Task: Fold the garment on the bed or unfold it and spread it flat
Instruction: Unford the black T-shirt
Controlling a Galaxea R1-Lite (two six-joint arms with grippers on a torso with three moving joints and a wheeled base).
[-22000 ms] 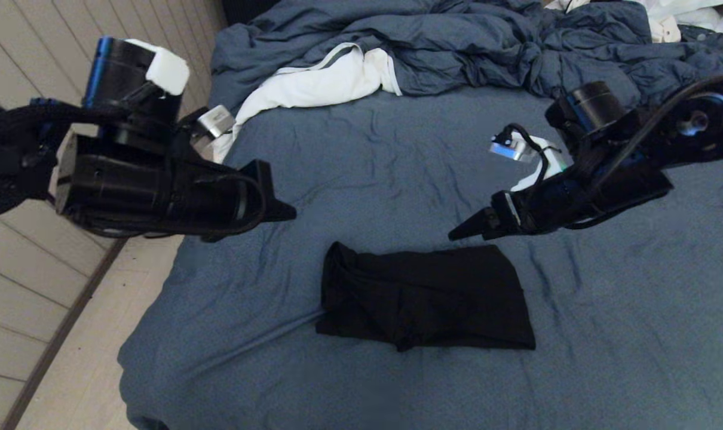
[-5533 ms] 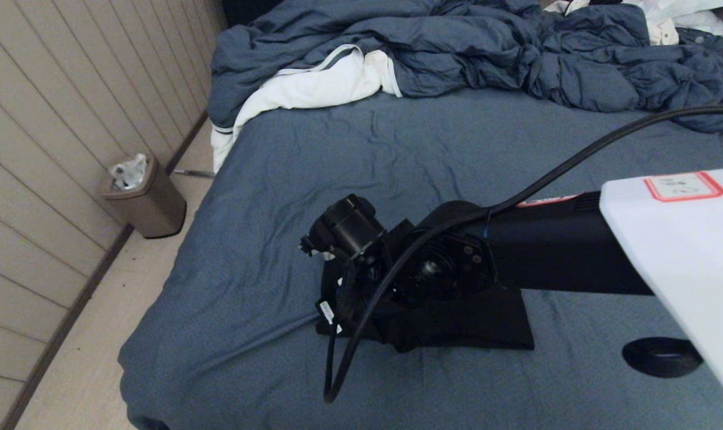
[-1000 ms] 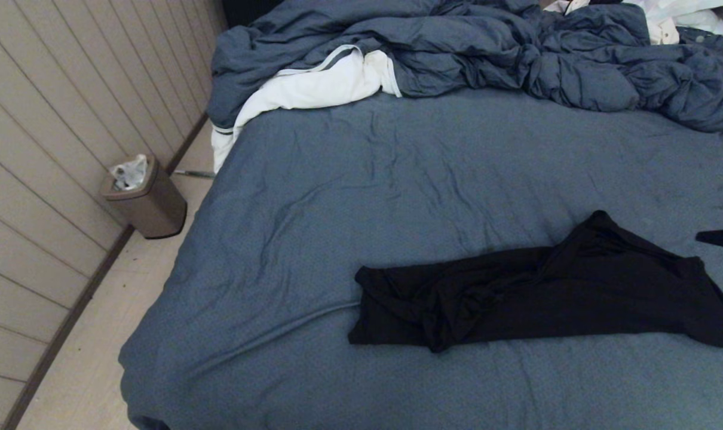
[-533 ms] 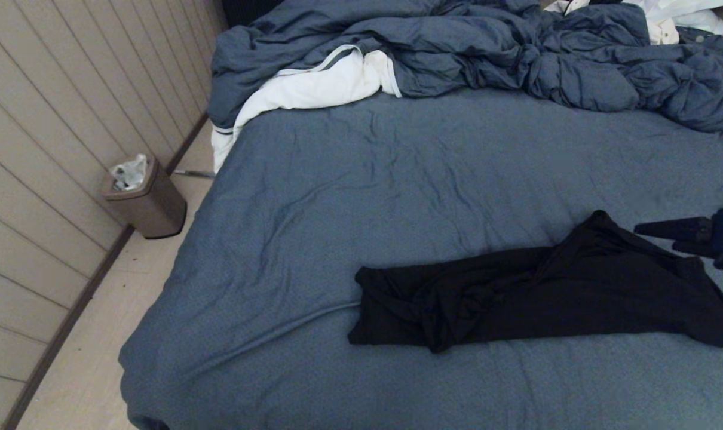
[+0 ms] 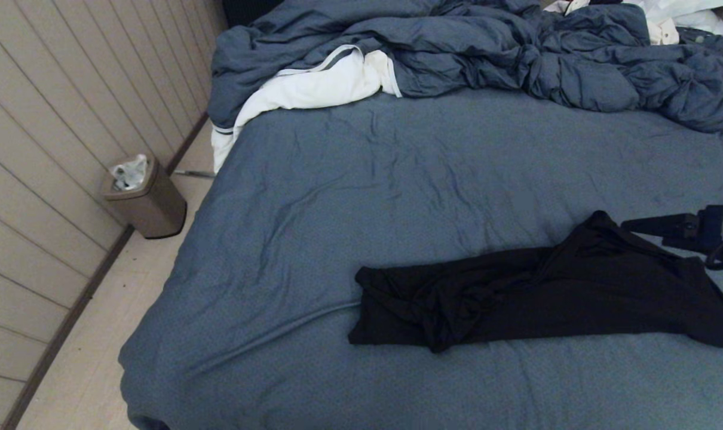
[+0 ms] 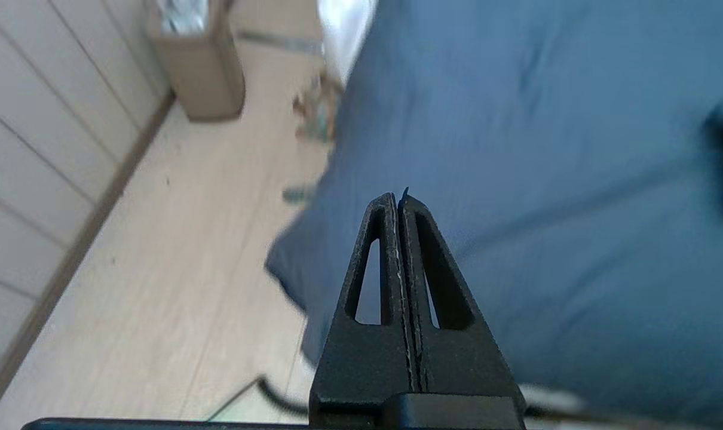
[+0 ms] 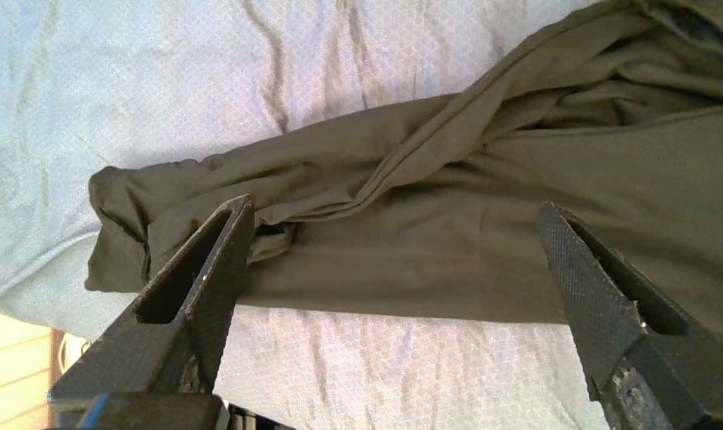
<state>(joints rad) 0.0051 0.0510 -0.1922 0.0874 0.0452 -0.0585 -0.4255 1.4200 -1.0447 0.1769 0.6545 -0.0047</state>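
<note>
Garment (image 5: 535,298) stretched left-right across bed (image 5: 397,179) | your right gripper (image 7: 397,257) hovers spread wide at its right end, far side | left gripper (image 6: 400,206) closed, empty, away.

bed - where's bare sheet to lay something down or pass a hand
Bare sheet lies between the garment and the duvet, along the bed edge left of the garment, and in the near strip before it. Crowded: the far end under duvet and white cloth, and the right, where the open right end effector hovers.
</note>
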